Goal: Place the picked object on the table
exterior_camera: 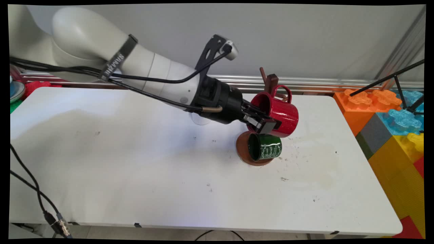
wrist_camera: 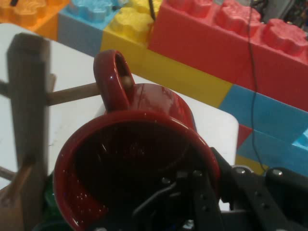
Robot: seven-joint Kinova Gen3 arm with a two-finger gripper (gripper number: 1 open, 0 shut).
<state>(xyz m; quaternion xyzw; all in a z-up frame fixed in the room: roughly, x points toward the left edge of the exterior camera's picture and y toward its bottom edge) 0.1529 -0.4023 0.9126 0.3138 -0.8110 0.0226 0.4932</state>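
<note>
One finger (exterior_camera: pixel 268 126) inside the red mug's (exterior_camera: pixel 283 113) rim, one outside.

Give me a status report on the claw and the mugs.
Claw shut on red mug rim, mug tipped sideways. Its handle sits over a peg of the wooden rack. Green mug just below.

A white table (exterior_camera: pixel 135 162) is seen, its top marked with small dark specks and a faint stain toward the right end. A wooden mug stand's round brown base (exterior_camera: pixel 244 153) is set on it a little right of the middle. A green mug (exterior_camera: pixel 265 146) is hung low over that base.
</note>
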